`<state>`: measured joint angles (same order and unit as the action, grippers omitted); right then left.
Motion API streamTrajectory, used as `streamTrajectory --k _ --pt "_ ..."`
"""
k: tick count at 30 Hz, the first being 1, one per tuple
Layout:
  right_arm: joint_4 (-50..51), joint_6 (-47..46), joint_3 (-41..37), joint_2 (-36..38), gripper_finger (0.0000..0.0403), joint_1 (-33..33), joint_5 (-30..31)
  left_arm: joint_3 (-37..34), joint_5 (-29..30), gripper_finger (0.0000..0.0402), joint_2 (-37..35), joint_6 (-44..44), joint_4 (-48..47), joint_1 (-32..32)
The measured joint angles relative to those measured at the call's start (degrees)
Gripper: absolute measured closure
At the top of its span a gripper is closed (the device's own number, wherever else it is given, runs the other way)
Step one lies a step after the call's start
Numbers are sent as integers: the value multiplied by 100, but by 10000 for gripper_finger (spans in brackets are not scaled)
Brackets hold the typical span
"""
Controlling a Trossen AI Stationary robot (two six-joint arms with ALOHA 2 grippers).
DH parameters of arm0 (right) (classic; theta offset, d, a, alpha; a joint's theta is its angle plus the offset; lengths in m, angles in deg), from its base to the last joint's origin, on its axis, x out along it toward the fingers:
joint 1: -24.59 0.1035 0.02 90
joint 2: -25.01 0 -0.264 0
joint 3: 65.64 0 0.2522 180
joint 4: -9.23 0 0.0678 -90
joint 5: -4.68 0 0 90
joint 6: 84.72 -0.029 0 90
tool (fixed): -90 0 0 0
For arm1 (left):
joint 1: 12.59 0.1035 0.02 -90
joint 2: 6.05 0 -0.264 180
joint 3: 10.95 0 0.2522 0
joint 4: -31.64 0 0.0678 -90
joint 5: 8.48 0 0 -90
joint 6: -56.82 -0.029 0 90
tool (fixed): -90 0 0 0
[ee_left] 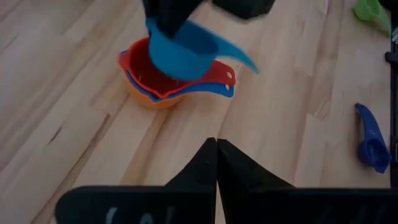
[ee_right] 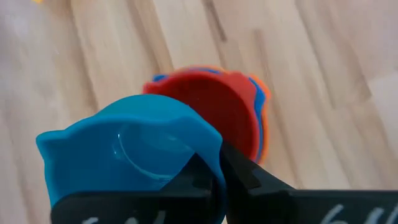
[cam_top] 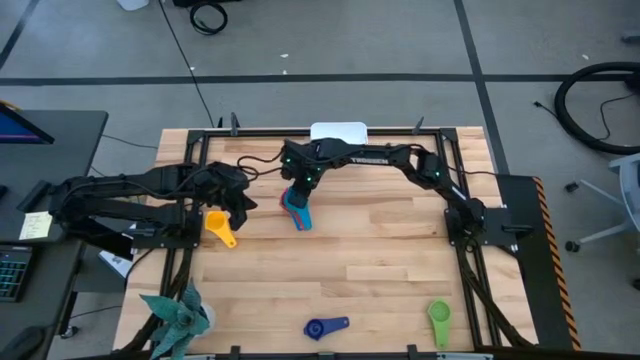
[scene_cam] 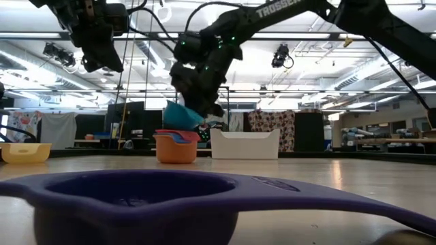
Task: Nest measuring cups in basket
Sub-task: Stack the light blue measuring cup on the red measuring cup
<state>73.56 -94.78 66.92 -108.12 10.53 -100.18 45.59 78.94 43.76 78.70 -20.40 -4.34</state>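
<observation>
Two dark, near-black jointed arms w/ black cables along links. Right arm (cam_top: 385,155): white "TROSSEN" lettering on forearm, small green lights nr wrist. Left arm (cam_top: 150,195): same dark finish. Fingers (ee_left: 205,171): flat, black, tapering to points.

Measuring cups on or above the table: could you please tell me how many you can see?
7: orange, blue and red cups stacked mid-table; light blue cup held above them by the right hand; yellow cup left; dark blue cup and green cup along the near edge.
</observation>
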Motion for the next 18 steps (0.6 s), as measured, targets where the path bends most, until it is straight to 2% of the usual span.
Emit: streamTrajectory --k 9,18 --pt "85 237 5 -105 390 -42 -25 0 0 395 1 4 40 1" --pt "44 243 5 -105 315 -66 -141 0 1 395 2 4 17 -1"
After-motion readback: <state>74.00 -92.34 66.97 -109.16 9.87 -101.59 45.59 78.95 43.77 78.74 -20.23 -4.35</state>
